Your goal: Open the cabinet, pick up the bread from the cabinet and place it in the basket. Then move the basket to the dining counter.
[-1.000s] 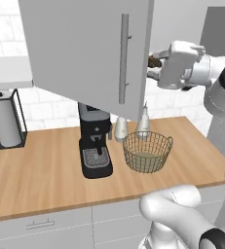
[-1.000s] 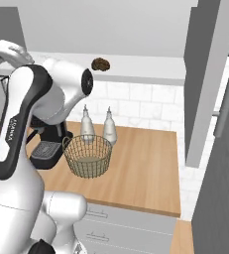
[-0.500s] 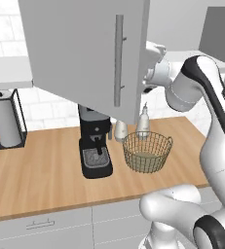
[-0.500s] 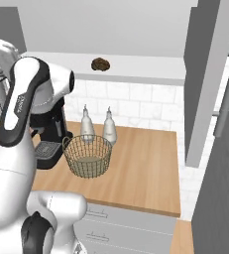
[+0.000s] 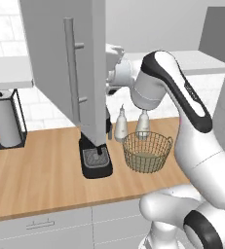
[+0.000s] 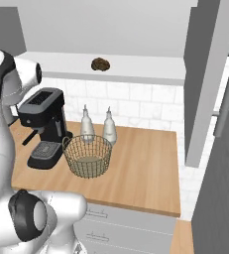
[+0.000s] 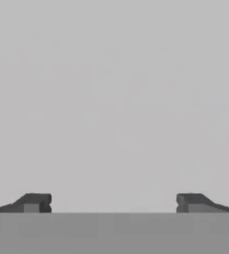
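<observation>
looking at: my gripper (image 7: 113, 202), jaws spread wide and holding nothing, facing a flat grey panel of the cabinet (image 5: 60, 58).
door: swung open, my hand tucked behind its edge.
bread (image 6: 101, 64): on the white inner shelf, up and well apart from my hand.
basket (image 6: 88, 155): on the worktop beside the coffee machine (image 6: 44, 127).
advice: i would clear the door edge first, then approach the loaf level with the shelf.

A home kitchen is shown. A wooden worktop (image 5: 41, 170) is backed by white tile, with grey drawers (image 6: 121, 228) below and a wall cabinet (image 5: 60, 53) above. A coffee machine (image 6: 44, 126), a paper-towel roll (image 5: 6, 121) and two bottles (image 6: 98, 126) are set on it.
</observation>
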Controlling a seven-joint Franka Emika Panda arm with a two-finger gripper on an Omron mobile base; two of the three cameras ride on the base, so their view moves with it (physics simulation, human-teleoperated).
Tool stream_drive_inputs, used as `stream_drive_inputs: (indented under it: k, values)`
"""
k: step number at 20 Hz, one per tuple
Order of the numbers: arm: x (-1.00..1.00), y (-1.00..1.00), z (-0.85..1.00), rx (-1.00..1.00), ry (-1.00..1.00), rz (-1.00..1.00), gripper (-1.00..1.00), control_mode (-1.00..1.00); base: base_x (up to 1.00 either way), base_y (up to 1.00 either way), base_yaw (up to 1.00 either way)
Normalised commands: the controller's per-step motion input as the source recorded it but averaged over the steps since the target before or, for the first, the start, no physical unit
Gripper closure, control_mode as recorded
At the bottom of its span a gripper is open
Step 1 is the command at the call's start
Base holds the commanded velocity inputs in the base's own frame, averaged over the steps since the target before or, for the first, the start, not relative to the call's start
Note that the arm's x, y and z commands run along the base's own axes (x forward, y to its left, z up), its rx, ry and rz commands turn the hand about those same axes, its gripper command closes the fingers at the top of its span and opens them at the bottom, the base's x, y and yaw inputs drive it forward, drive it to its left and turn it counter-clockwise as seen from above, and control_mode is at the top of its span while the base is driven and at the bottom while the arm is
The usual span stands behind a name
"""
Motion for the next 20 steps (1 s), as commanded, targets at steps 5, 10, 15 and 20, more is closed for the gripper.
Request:
stream_drive_inputs:
  k: [5, 10, 15, 20]
  values:
    - [-0.02, 1.0, 0.0, -0.21, -0.02, 0.0, -1.0, -1.0, 0.0, 0.0, 0.0]
    - [0.04, 0.62, 0.0, -0.24, 0.0, -0.04, -1.0, -1.0, 0.0, 0.0, 0.0]
    - [0.07, -0.73, 0.0, -0.14, 0.0, -0.02, -1.0, -1.0, 0.0, 0.0, 0.0]
    - [-0.06, -1.0, 0.0, -0.14, -0.02, -0.07, -1.0, -1.0, 0.0, 0.0, 0.0]
